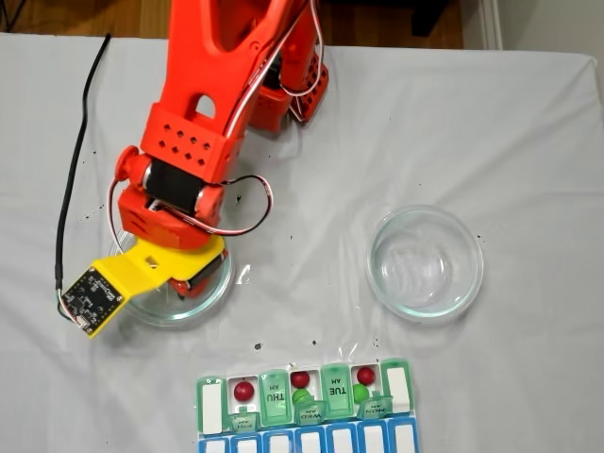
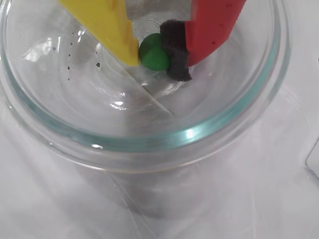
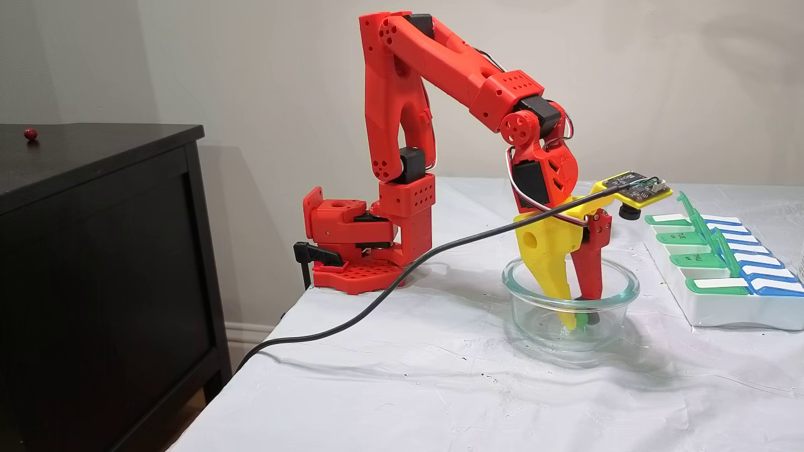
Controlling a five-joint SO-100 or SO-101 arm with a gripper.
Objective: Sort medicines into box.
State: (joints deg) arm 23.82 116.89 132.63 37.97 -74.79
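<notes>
My gripper (image 2: 155,62) reaches down into a clear glass dish (image 2: 149,142) and is shut on a green medicine ball (image 2: 153,51), held between the yellow finger (image 2: 107,25) and the red finger's black foam pad (image 2: 175,50). In a fixed view the gripper (image 3: 579,319) stands upright in that dish (image 3: 521,298), the green ball (image 3: 583,319) near the bottom. The box (image 1: 275,404) lies at the table's near edge with lids open. It holds three red balls (image 1: 244,389) (image 1: 300,379) (image 1: 365,376) and two green ones (image 1: 301,397) (image 1: 360,392).
A second glass dish (image 1: 425,261) stands empty to the right of the arm. A black cable (image 1: 71,189) runs along the table's left side to the wrist camera board (image 1: 90,297). A black cabinet (image 3: 94,251) beside the table carries one red ball (image 3: 29,134).
</notes>
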